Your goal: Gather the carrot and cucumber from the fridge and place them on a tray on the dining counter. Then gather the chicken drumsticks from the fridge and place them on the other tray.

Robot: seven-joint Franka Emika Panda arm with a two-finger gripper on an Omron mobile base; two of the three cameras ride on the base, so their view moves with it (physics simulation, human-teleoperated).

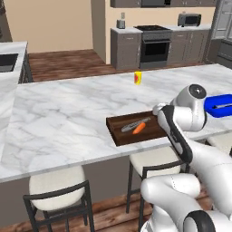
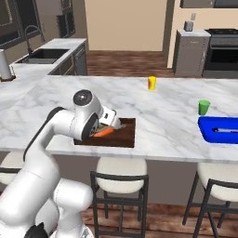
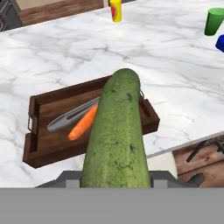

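over the near edge of the marble bench, above the brown tray: pincer clamped on the cucumber, judging from the hand view, with the long green body running straight up from between the fingertips. fingertips themselves mostly covered by it. carrot already lying in the tray beside a grey utensil; seen also from the left base view as an orange sliver on the dark wood. blue tray well apart to the right, with a green cup near it and a yellow bottle farther back.

risks, as a judgement: cucumber long and round, so a release while tilted likely to send it rolling over the low rim and off the bench edge, the tray sitting close to that edge. dropping it onto the carrot or the utensil could nudge either out, or leave it propped on the rim. a lowering hand could also catch the tray wall and push the whole tray toward the stools.

hard to make out: height of the cucumber above the tray, unreadable from any view. in the right base view the arm covers the tray's left part but most of the carrot shows. contents of the blue tray unclear, only a thin pale streak. blue tray cut off at the frame edge in both base views.
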